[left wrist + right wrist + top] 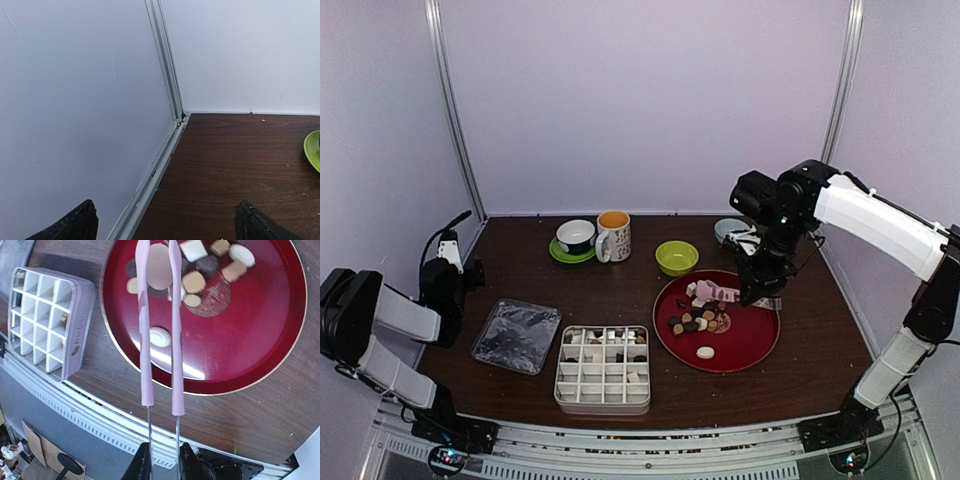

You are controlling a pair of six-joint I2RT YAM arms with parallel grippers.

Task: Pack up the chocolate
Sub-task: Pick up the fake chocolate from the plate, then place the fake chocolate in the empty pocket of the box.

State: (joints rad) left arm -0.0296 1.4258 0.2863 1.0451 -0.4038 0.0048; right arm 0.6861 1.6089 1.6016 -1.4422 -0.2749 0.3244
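With the chocolate [194, 282] heaped on the red plate [240, 350], the pink tongs [145, 350] clenched in the right pincer [165, 462] and the left pincer [167, 220] released, a smooth piece could be squirted aside if pinched off-centre, or dropped on the desk [280, 405] before the divided tray [80, 315] is reached.

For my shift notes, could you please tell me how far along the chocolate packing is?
Done: a few pieces sit in the far cells of the box; most cells look empty. In hand: the right gripper holds tongs over the pile on the plate; the left gripper idles open by the wall. Left: that pile, roughly a dozen, and the lid lies off beside the box.
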